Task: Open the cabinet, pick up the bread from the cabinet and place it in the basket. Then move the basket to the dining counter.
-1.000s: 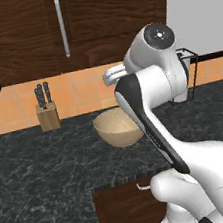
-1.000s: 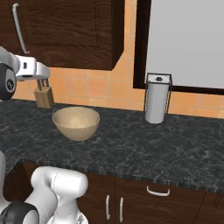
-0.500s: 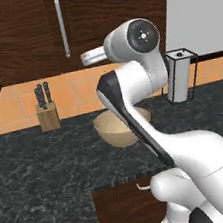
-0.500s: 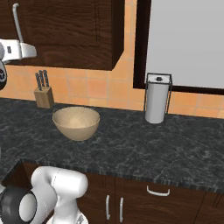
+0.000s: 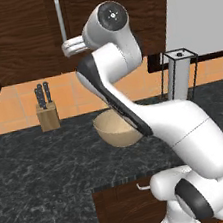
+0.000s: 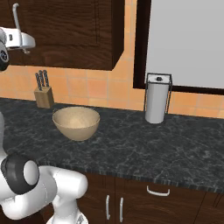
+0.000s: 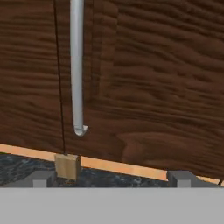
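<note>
The dark wood cabinet point(image 7: 144, 78) has its door shut, and its long silver bar handle point(image 7: 77, 65) hangs left of centre in the hand view. My gripper point(image 7: 112, 178) is open, its two dark fingertips point(image 7: 43, 178) set wide apart just short of the door, below and to either side of the handle's lower end. In the left base view the gripper point(image 5: 69, 47) is raised beside the handle point(image 5: 59, 17). The empty tan basket point(image 6: 76, 122) sits on the black granite counter, also seen as the basket point(image 5: 117, 129) behind my arm. The bread is hidden. The dining counter is out of view.
A knife block point(image 6: 43, 94) stands at the back left of the granite counter point(image 6: 144, 148), under the cabinet. A steel paper towel holder point(image 6: 156, 98) stands to the right by the window. Dark drawers with small handles point(image 6: 157, 191) run below the counter edge.
My arm has swung up and to the left, carrying the gripper to the cabinet door beside the handle. The basket has stayed in place.
</note>
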{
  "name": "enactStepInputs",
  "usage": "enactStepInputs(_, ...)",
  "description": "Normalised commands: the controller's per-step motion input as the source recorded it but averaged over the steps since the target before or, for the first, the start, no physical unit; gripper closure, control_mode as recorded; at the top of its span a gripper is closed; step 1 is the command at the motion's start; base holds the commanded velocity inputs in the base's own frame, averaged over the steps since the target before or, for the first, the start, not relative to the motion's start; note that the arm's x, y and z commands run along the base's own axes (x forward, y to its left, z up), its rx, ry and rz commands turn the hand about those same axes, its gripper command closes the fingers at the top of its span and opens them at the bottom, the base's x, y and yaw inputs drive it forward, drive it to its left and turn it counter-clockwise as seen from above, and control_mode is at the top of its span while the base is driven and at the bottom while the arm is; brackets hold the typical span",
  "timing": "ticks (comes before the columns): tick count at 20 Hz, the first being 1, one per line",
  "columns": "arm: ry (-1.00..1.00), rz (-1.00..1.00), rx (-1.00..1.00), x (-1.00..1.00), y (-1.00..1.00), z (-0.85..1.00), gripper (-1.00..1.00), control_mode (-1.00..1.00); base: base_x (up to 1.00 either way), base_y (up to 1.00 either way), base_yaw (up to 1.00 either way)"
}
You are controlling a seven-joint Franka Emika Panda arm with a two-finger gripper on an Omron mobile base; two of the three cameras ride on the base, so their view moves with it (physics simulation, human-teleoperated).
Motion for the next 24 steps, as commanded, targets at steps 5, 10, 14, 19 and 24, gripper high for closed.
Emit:
enactStepInputs(5,0.02,0.0,-0.03,0.56,0.34,0.0,-1.0,-1.0,0.0,0.0,0.0)
enactStepInputs(10,0.06,0.0,0.0,0.64,0.44,0.0,-1.0,-1.0,0.0,0.0,0.0)
enactStepInputs(14,0.07,0.0,0.0,0.67,0.37,0.0,-1.0,-1.0,0.0,0.0,0.0)
enactStepInputs(19,0.03,0.0,-0.03,0.67,0.26,-0.01,-1.0,-1.0,0.0,0.0,0.0)
enactStepInputs(24,0.0,-0.05,-0.04,0.53,0.23,-0.15,-1.0,-1.0,0.0,0.0,0.0)
